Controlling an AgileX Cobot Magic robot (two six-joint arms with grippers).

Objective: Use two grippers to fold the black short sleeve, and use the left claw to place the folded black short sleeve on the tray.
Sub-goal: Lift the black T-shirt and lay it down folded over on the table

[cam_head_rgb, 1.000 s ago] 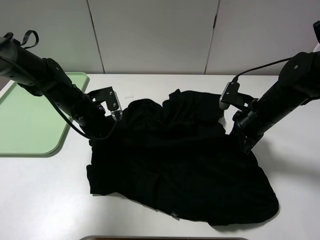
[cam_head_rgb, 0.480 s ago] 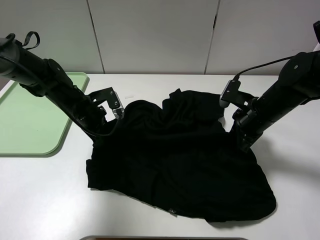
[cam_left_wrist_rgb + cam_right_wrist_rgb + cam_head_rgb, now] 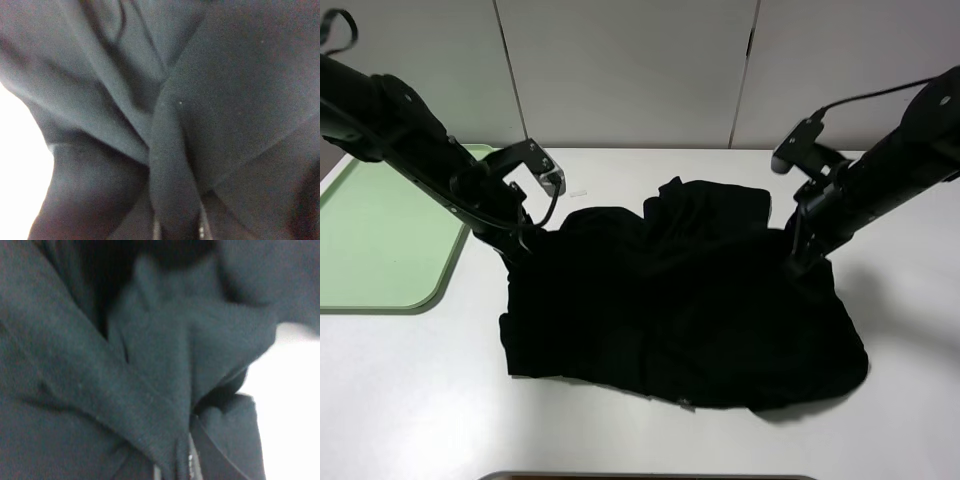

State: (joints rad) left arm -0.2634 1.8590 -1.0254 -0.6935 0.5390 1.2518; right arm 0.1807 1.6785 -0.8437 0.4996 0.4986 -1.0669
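Observation:
The black short sleeve (image 3: pixel 680 300) lies spread and wrinkled on the white table, its two side edges lifted off the surface. My left gripper (image 3: pixel 517 250) is shut on the shirt's left edge and holds it raised. My right gripper (image 3: pixel 798 262) is shut on the right edge and holds it raised too. In the left wrist view a pinched fold of black cloth (image 3: pixel 172 190) runs into the jaws. The right wrist view shows the same kind of pinched fold (image 3: pixel 175 440). The pale green tray (image 3: pixel 375 245) lies at the far left, apart from the shirt.
A small white scrap (image 3: pixel 577 193) lies on the table behind the shirt. A white panelled wall (image 3: pixel 630 70) stands along the table's back edge. The dark rim of something (image 3: pixel 640 477) shows at the front edge.
Both grippers have risen and moved toward the back, pulling the shirt's gripped edges up with them. The front hem has slid back and the cloth has drawn tighter.

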